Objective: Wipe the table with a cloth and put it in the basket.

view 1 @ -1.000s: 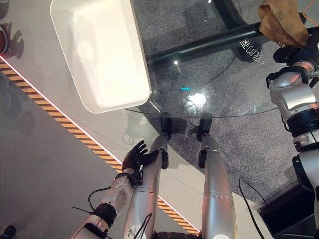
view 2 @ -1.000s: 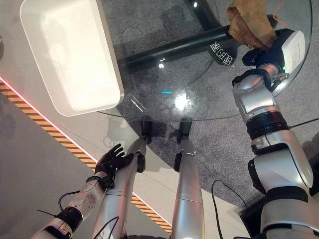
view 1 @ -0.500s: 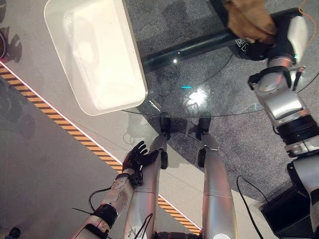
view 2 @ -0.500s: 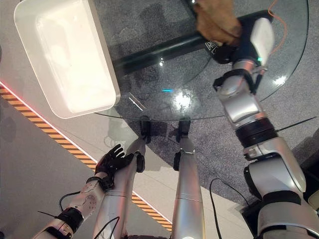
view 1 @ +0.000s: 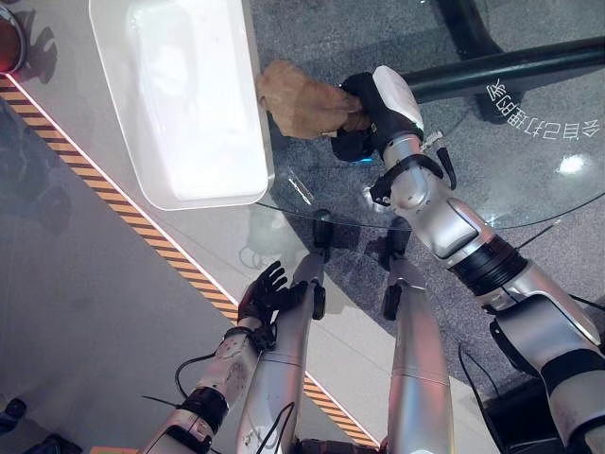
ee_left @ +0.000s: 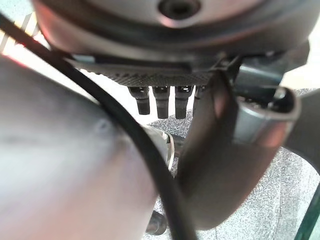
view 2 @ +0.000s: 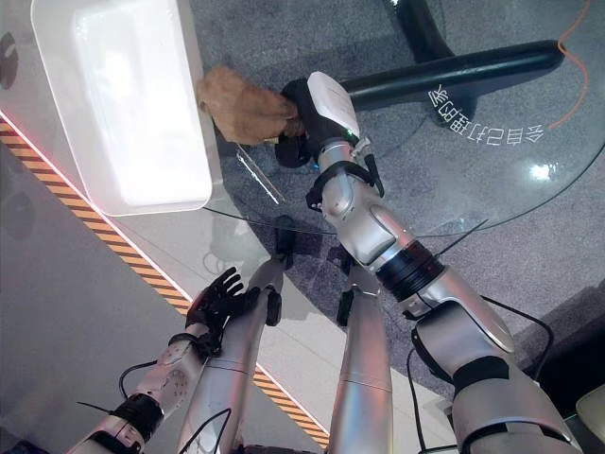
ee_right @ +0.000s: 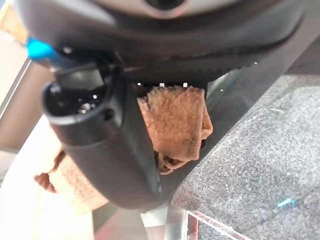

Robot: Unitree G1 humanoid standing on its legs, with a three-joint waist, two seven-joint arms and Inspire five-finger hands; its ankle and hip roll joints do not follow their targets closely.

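My right hand is shut on a crumpled brown cloth and holds it over the round glass table, right beside the near long rim of the white basket. The cloth's far end touches or overlaps that rim. The right wrist view shows the cloth bunched between the thumb and the curled fingers. The basket stands on the table's left part and has nothing in it. My left hand hangs low below the table's front edge, fingers spread.
A black table base bar shows through the glass over grey carpet. An orange-and-black striped tape line runs across the floor left of the table. A small red object sits at the far left corner.
My right hand has swept the cloth from the table's far right leftward to the basket's rim. The left hand has stayed low; the view has shifted a little.
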